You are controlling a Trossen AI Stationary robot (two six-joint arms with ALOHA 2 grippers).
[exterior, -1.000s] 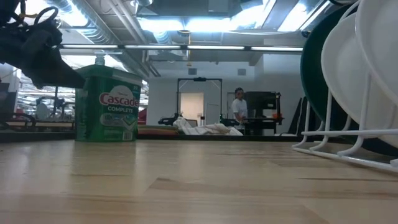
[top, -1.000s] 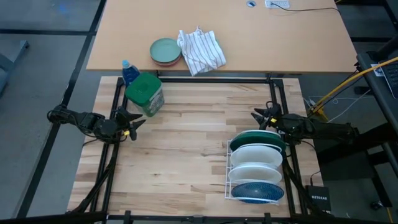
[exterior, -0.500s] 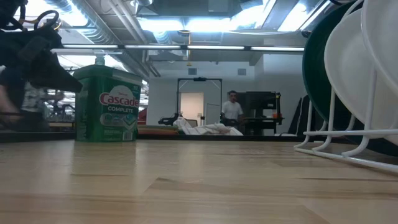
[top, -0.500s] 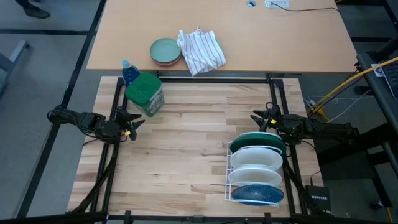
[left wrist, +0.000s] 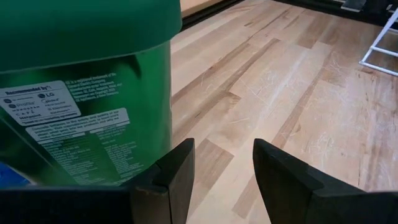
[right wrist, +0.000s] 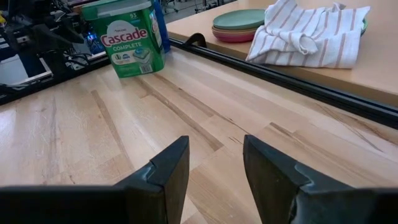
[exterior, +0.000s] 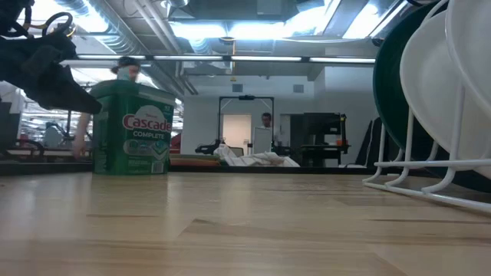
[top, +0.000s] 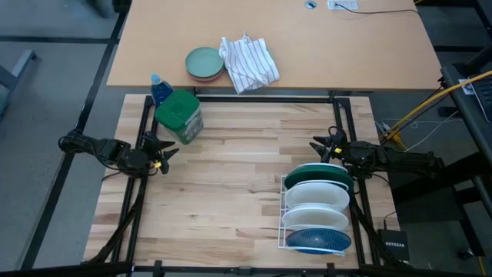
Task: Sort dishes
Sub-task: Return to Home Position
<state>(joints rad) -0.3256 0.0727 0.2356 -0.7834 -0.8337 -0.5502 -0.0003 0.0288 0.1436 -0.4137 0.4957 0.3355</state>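
Four plates stand on edge in a white wire rack (top: pixel 283 219) at the table's near right: a dark green plate (top: pixel 317 170) farthest back, two white plates (top: pixel 317 190) (top: pixel 314 215), and a blue patterned plate (top: pixel 317 238) nearest the front. The green and white plates also show in the low view (exterior: pixel 430 84). My right gripper (top: pixel 321 146) is open and empty just behind the rack. My left gripper (top: pixel 171 152) is open and empty at the table's left edge, beside the green-lidded jar (top: pixel 179 115).
A pale green dish on a pinkish one (top: pixel 204 63) and a striped cloth (top: pixel 247 63) lie on the far table. A blue bottle (top: pixel 158 87) stands behind the jar. The wooden table's middle (top: pixel 231 177) is bare. People move in the room beyond (exterior: pixel 123 73).
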